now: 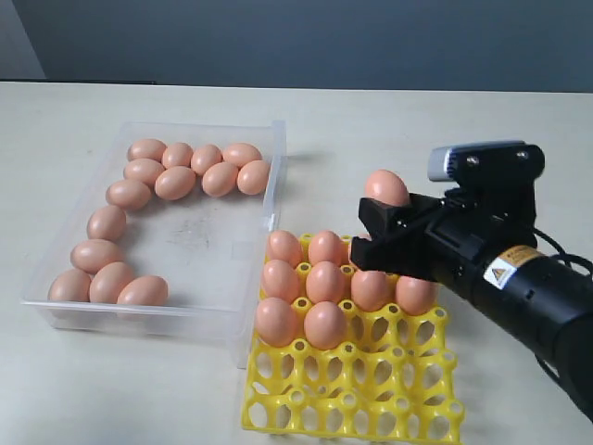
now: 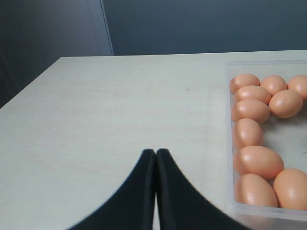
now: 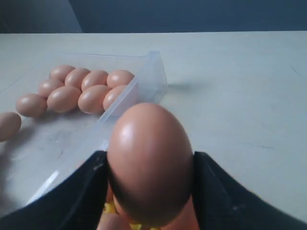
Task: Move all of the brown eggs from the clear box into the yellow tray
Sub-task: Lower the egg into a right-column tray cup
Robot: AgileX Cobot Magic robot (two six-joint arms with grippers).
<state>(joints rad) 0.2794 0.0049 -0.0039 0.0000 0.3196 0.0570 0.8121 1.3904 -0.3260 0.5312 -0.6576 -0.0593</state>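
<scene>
- Since the box (image 1: 195,232) is the source, leftover eggs (image 1: 176,182) line its far wall and one side.
- Then the tray (image 1: 371,389) sits just beside it, which keeps carries short; the cups nearest the box are full.
- My right pincer (image 1: 384,211) clamps one egg (image 1: 386,187) by its sides above the tray's far row, probably for a straight drop.
- My left pincer (image 2: 156,160) is pressed shut on nothing, over the table (image 2: 120,105) beside the box.

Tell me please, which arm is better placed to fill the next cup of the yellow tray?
Right. The right gripper holds a brown egg over the yellow tray, by the filled cups. The left gripper is shut and empty, beside the clear box.
</scene>
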